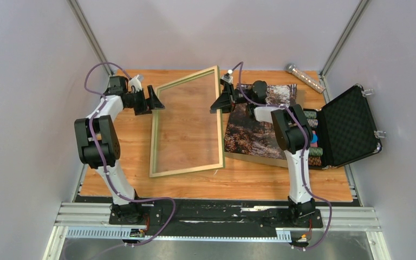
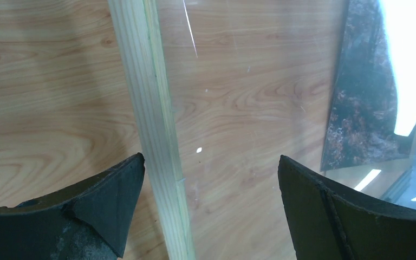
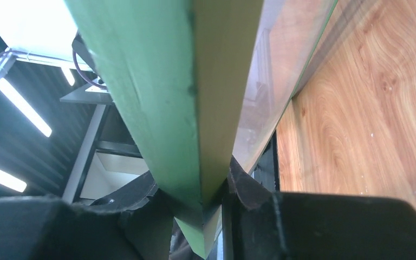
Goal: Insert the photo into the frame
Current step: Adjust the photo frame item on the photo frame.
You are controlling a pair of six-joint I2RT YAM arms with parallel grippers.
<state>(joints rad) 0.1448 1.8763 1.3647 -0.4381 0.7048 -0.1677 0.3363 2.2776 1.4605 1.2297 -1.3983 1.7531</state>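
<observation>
The right gripper (image 3: pixel 200 200) squeezes the frame (image 1: pixel 187 169) above the wooden table (image 1: pixel 249 181). The left gripper (image 2: pixel 211 179) is spread apart around the frame's other rail. Grey walls (image 1: pixel 206 32) stand behind.

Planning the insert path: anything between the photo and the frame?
No loose object lies between them. But the right arm reaches across the photo, and the right gripper is shut on the frame's right rail, holding that side raised.

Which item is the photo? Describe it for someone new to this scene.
Find the open black case at the table's right edge. Just left of it, under the right arm, lies the photo. Unlike the frame at mid-table, it is a solid brown-orange forest picture, not a see-through rim.
</observation>
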